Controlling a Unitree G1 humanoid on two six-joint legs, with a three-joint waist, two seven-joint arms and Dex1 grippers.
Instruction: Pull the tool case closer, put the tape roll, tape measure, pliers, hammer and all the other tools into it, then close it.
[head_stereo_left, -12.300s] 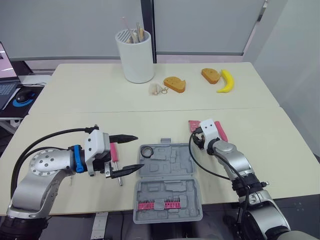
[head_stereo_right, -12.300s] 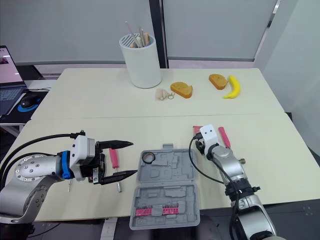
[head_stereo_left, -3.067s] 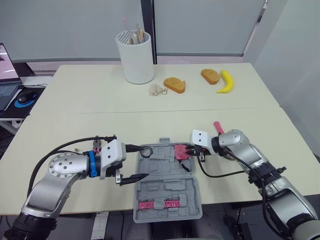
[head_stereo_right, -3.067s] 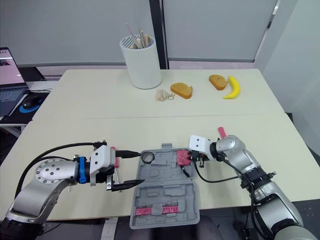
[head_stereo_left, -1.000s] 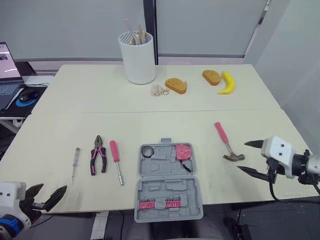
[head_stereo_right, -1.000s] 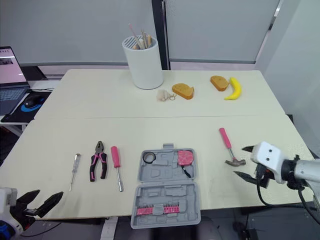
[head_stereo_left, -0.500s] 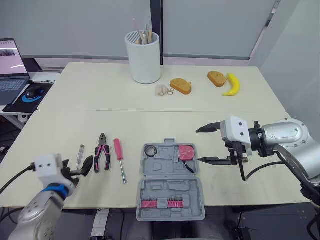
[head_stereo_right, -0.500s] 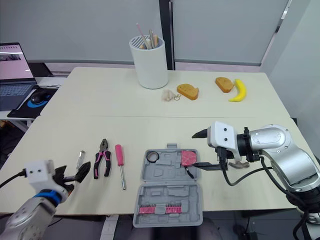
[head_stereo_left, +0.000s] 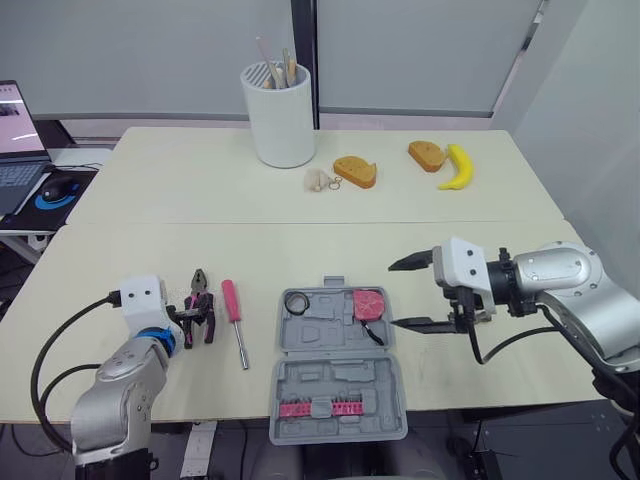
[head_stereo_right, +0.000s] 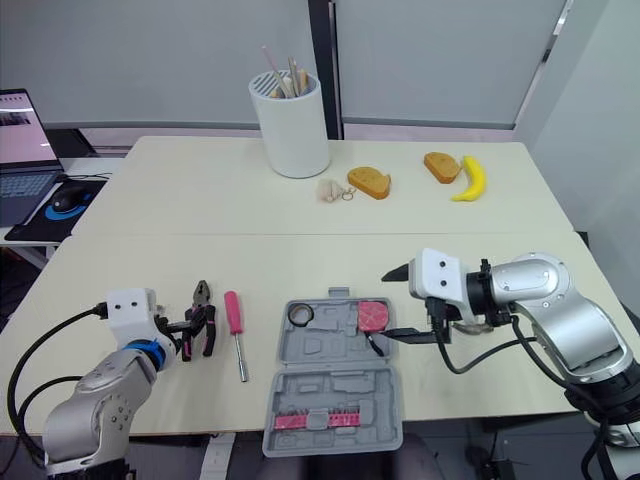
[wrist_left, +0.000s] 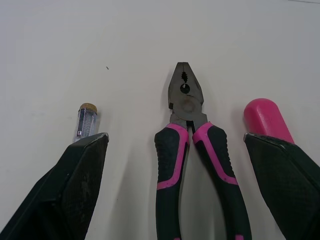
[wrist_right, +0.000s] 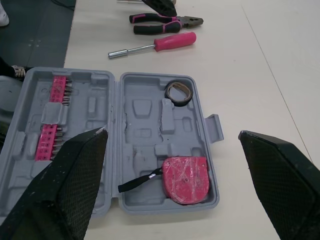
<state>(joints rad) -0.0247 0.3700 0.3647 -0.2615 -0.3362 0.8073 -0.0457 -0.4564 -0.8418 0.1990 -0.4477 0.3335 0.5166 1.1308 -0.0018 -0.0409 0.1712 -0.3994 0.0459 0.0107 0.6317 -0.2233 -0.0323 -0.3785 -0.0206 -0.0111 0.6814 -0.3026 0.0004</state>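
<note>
The tool case (head_stereo_left: 335, 385) lies open near the front edge of the tabletop (head_stereo_left: 300, 250), with the tape roll (head_stereo_left: 295, 302) and pink tape measure (head_stereo_left: 369, 304) already seated in its far half. The left gripper (wrist_left: 175, 140), fingers spread wide, straddles the handles of the pliers (wrist_left: 186, 107) without gripping them. A pink-handled screwdriver (head_stereo_left: 232, 318) and a small clear-handled screwdriver (wrist_left: 86, 120) lie on either side. The right gripper (head_stereo_left: 394, 295) hovers released beside the tape measure. Most of the packing, and the closing, appears to remain.
</note>
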